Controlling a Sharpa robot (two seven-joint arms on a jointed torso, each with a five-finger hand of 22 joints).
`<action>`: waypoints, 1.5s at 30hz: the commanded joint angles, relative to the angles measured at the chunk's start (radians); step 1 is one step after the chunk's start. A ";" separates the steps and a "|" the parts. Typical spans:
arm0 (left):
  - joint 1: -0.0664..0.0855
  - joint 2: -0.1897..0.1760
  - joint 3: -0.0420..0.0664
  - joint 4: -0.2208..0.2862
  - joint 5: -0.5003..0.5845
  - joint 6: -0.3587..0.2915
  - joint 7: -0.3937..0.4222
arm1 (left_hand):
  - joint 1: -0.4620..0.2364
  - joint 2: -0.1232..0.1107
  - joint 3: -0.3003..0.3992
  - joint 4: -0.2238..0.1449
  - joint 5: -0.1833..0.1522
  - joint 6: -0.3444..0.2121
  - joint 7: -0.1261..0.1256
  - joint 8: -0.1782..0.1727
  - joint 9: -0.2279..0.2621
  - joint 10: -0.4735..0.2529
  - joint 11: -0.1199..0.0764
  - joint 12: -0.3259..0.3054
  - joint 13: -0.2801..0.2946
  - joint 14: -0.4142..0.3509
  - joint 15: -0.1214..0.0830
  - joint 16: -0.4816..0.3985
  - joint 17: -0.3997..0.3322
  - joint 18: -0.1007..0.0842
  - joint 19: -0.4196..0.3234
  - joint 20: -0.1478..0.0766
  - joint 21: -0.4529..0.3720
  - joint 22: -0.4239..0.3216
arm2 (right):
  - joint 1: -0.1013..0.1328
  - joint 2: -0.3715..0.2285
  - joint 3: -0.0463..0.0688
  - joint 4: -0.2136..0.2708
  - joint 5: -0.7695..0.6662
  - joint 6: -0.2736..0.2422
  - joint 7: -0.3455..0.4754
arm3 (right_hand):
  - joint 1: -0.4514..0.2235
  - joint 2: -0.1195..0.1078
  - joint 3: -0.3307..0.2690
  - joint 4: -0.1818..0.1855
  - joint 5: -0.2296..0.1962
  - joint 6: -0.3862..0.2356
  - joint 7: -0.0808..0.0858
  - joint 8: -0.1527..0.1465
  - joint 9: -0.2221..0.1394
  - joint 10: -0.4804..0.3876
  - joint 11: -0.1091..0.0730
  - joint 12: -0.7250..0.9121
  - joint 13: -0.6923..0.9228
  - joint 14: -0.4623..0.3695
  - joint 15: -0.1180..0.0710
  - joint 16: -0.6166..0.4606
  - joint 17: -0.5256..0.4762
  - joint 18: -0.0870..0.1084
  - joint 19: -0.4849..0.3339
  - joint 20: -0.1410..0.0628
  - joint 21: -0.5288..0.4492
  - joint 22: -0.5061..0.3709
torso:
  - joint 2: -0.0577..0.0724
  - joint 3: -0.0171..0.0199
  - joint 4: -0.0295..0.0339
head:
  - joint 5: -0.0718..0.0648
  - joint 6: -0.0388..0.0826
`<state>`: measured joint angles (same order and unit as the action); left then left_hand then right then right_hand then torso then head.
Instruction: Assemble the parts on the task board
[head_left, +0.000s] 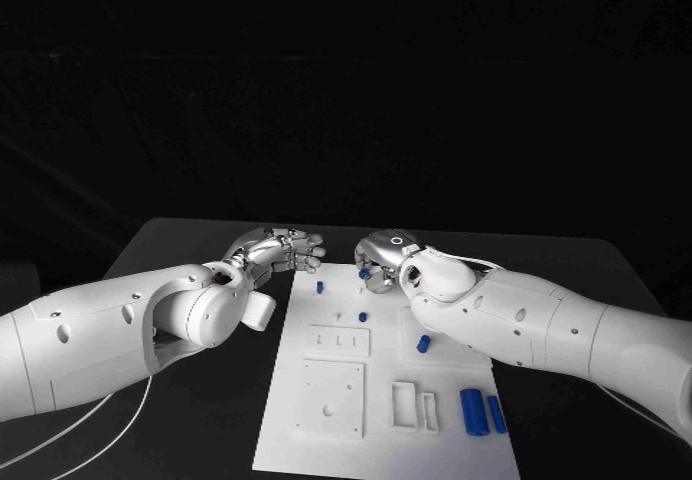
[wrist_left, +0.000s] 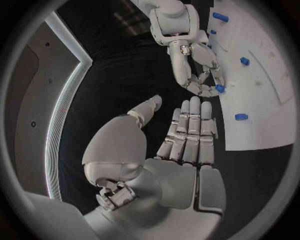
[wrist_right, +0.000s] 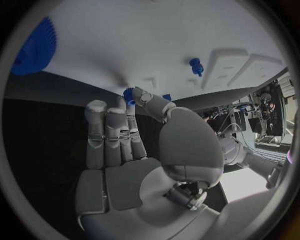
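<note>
The white task board (head_left: 329, 400) lies in the middle of the black table. My right hand (head_left: 384, 262) hovers over the board's far end and pinches a small blue part (wrist_left: 220, 88) between thumb and fingertips; the same blue part (wrist_right: 129, 95) shows at the fingertips in the right wrist view. My left hand (head_left: 280, 250) is just off the board's far left corner, with its fingers (wrist_left: 190, 130) stretched out and nothing in them. A blue peg (head_left: 319, 286) stands in the board near the left hand.
More blue parts sit on the board: a peg (head_left: 364, 316), a short piece (head_left: 423, 343) mid-board, and two long cylinders (head_left: 472, 410) at the near right. A ribbed blue round piece (wrist_right: 37, 45) lies on the board. White raised blocks (head_left: 335, 340) occupy the board's near half.
</note>
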<state>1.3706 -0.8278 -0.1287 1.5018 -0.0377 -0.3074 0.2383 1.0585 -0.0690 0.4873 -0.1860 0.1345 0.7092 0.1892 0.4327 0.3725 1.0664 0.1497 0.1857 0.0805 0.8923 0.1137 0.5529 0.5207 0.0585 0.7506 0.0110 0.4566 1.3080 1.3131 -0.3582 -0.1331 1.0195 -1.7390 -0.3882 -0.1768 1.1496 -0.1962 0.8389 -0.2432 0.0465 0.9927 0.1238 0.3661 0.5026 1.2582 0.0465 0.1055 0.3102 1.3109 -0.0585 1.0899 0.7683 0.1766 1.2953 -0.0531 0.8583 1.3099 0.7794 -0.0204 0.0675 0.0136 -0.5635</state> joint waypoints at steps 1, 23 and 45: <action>0.004 0.001 0.001 0.001 -0.006 0.007 0.007 | -0.010 0.002 0.003 -0.005 -0.002 0.007 0.010 -0.005 0.001 -0.002 0.003 0.001 -0.002 0.005 -0.003 -0.005 0.001 0.014 -0.005 0.000 0.004 0.018 | -0.002 0.001 -0.001 -0.005 0.044 0.018 0.013 | -0.023 -0.028 -0.017 0.012 0.005 -0.038 0.014 -0.021 -0.012 -0.036 0.024 -0.025 -0.011 -0.002 0.015 0.001 -0.003 0.085 -0.006 0.005 -0.003 0.011 | 0.001 -0.0012 -0.0011 | 0.000 0.002; 0.010 -0.012 0.001 -0.020 -0.013 -0.019 0.023 | -0.001 -0.003 0.009 -0.016 0.002 0.002 0.012 -0.012 0.002 -0.008 0.005 -0.002 -0.005 0.006 -0.003 -0.005 0.002 0.015 -0.004 -0.001 0.006 0.018 | 0.037 -0.164 0.037 0.147 0.203 -0.046 0.028 | -0.043 -0.093 -0.079 0.060 0.009 -0.136 0.056 -0.075 -0.041 -0.171 0.071 -0.022 -0.076 -0.028 0.062 -0.018 -0.038 0.085 -0.043 0.035 -0.043 -0.002 | -0.001 0.0014 -0.0056 | -0.002 0.021; 0.010 -0.022 0.000 -0.025 -0.016 -0.005 0.024 | -0.001 -0.003 0.010 -0.017 0.002 0.003 0.012 -0.013 0.003 -0.008 0.005 -0.002 -0.005 0.006 -0.003 -0.005 0.002 0.015 -0.004 -0.001 0.007 0.018 | 0.071 -0.319 0.053 0.197 0.248 0.199 0.046 | -0.065 -0.084 -0.201 0.068 0.068 -0.152 0.027 -0.094 0.009 -0.160 -0.010 0.994 0.859 -0.042 -0.015 0.196 0.207 0.085 -0.018 -0.017 0.115 0.022 | -0.005 0.0129 -0.0256 | -0.010 0.044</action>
<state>1.3788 -0.8499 -0.1294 1.4763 -0.0465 -0.3219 0.2467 1.0585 -0.0690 0.4975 -0.1962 0.1344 0.7092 0.1892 0.4260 0.3744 1.0626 0.1536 0.1857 0.0770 0.8923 0.1137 0.5529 0.5220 0.0630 0.7506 0.0110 0.4566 1.3073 1.3861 -0.6768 -0.0805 1.2189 -1.5018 -0.2620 -0.1441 1.0912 -0.2785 0.6410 -0.1744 0.1123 0.8408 0.1450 0.2759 0.5106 1.0920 0.0343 1.0880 1.1645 1.2725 -0.0742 1.2817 0.9704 0.1874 1.2706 -0.0610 0.9704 1.3088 0.7742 -0.0110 0.0451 0.0036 -0.5186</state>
